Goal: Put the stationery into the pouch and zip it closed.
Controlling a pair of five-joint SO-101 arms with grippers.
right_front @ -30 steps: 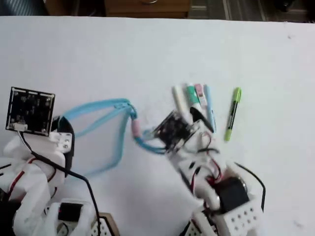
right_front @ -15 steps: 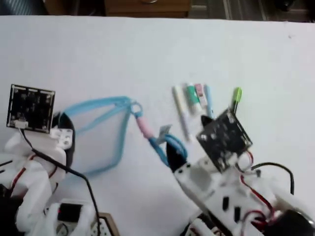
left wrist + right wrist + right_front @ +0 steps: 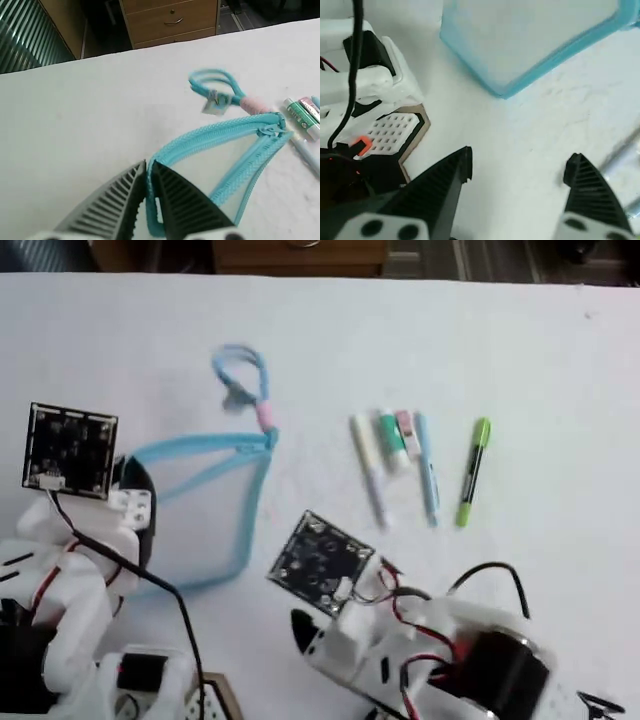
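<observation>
High view: apparently soft, light pouch [image 3: 205, 525], at 9 o'clock from the stiff, roll-prone pens [image 3: 400, 455], is pinched at its rim by the left fingers [image 3: 172, 195]; right fingers [image 3: 442, 185] spread, empty; pens probably suit a mid-barrel grip.

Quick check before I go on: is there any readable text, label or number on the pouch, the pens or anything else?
No text is readable.
Pens: there is print on the labels, too blurred to read.
Tag on the strap: dark marks, too small to read.
Pouch: no print visible.
</observation>
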